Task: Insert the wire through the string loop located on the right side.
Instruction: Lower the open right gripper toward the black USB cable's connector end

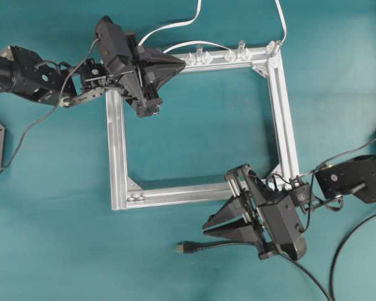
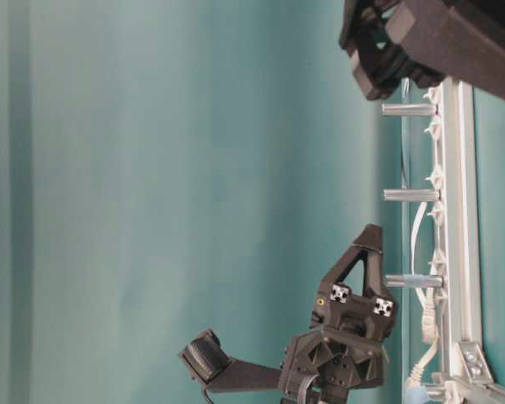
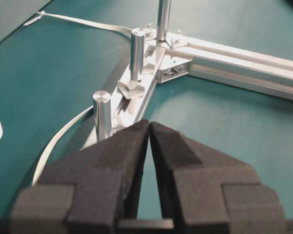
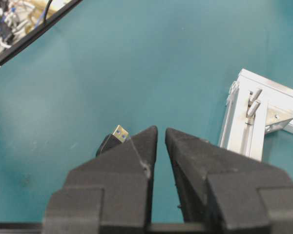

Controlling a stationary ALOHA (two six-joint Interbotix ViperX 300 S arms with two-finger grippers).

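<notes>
The wire (image 1: 238,245) is a thin black cable lying on the teal table below the silver frame (image 1: 118,144). Its plug (image 1: 185,247) points left, and the metal tip (image 4: 119,133) shows just left of my right fingers. My right gripper (image 1: 204,228) hovers above the wire behind the plug. Its jaws are almost together, with only a sliver of table between them and nothing held (image 4: 161,129). My left gripper (image 1: 180,61) sits over the frame's top rail, tips touching and empty (image 3: 149,122). I cannot pick out the string loop.
Metal posts (image 3: 102,114) and clear clips stand along the top rail (image 1: 241,53). White cables (image 1: 175,25) run off the far edge. A second black cable (image 1: 344,241) curves at the lower right. The frame's lower left corner (image 4: 244,122) lies left of my right gripper.
</notes>
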